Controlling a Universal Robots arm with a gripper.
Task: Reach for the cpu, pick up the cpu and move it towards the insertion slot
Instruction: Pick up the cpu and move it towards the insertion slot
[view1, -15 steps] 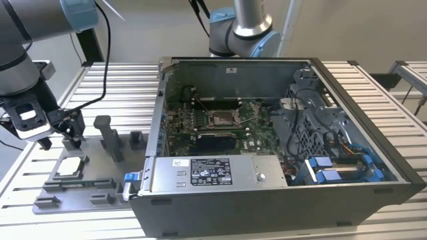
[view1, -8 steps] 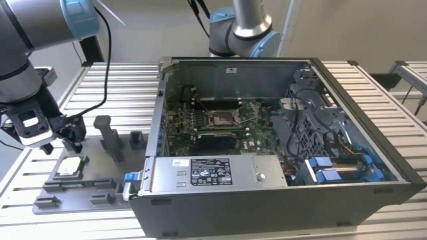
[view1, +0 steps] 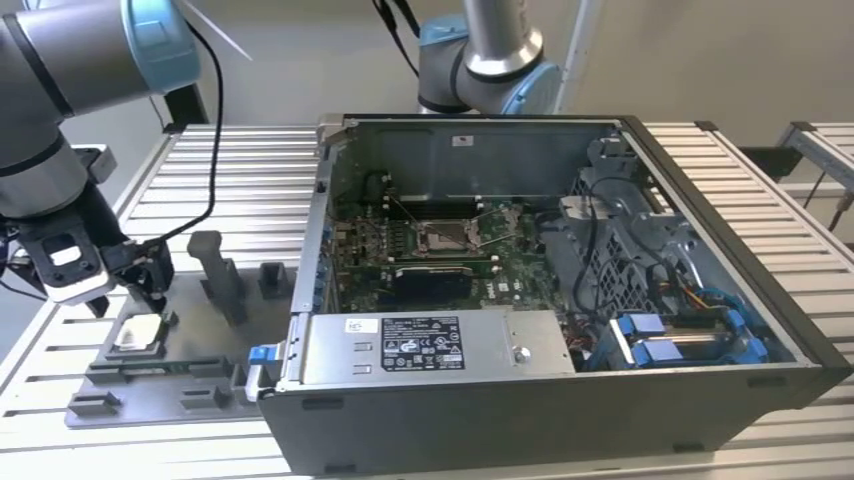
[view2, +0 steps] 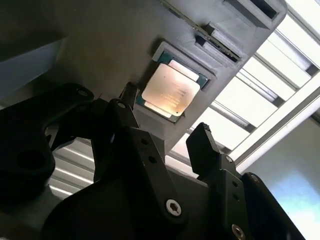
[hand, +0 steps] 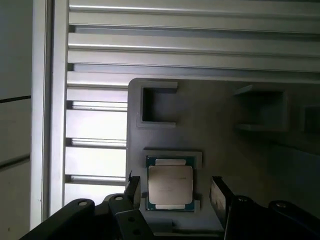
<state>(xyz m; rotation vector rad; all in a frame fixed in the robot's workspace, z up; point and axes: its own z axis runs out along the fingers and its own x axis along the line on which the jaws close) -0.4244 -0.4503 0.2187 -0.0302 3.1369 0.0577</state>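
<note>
**Item: cpu pick-up, reach stage, grasp not yet made**

- End effector (view1: 124, 303): open. In both wrist views its two dark fingers (hand: 218, 192) stand on either side of the chip, apart from its edges. Nothing is held.
- Cpu (hand: 170, 185): lies flat, metal face up, in a shallow recess of the grey fixture plate (view1: 200, 350). The plate is on the slatted worktop (view1: 240, 170), at the exterior view's left.
- Insertion slot (view1: 450, 233): a silver-framed socket on the green board inside the open computer case (view1: 441, 150), well apart from the chip.
- Step in hand, as judged: the end of the reach, with the fingers lined up over the chip.
- Requirement, as judged: a thin part seated in a recess calls for the fingers to go low enough to meet its edges squarely. The closure should be even and the lift straight, so the chip does not tilt or catch on the recess wall.
</note>
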